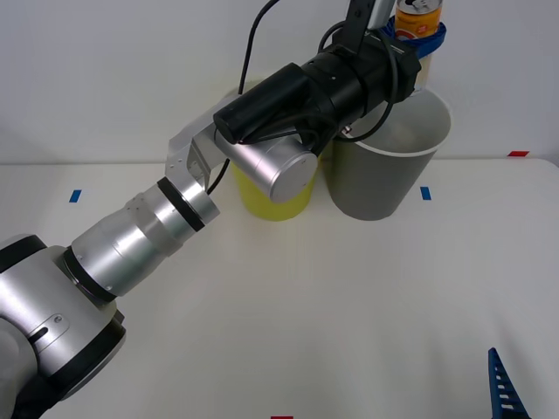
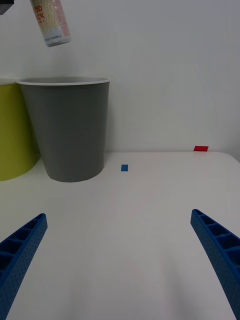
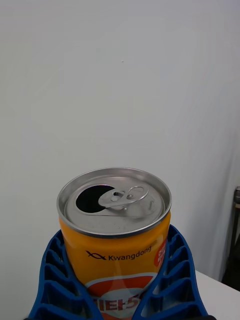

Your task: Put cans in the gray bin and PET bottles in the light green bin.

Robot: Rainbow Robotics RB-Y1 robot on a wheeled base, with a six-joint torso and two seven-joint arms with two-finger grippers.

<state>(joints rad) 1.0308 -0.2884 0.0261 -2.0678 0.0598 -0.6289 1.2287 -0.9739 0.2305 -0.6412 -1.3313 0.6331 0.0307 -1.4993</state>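
above the gray bin (image 1: 389,166) the left gripper (image 1: 417,35) is clamped on the can (image 1: 419,17), tab end up. best to centre it over the opening before letting go. its blue fingers (image 3: 55,280) wrap both sides. the right gripper (image 2: 120,260) waits low, fingers spread.

Left gripper (image 1: 419,37) holds can (image 1: 417,17) above gray bin (image 1: 384,179).

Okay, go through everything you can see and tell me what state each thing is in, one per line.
can: opened, held in the air above the gray bin
left gripper: shut on the can
right gripper: open, low over the table
gray bin: upright on the table
light green bin: upright beside the gray bin
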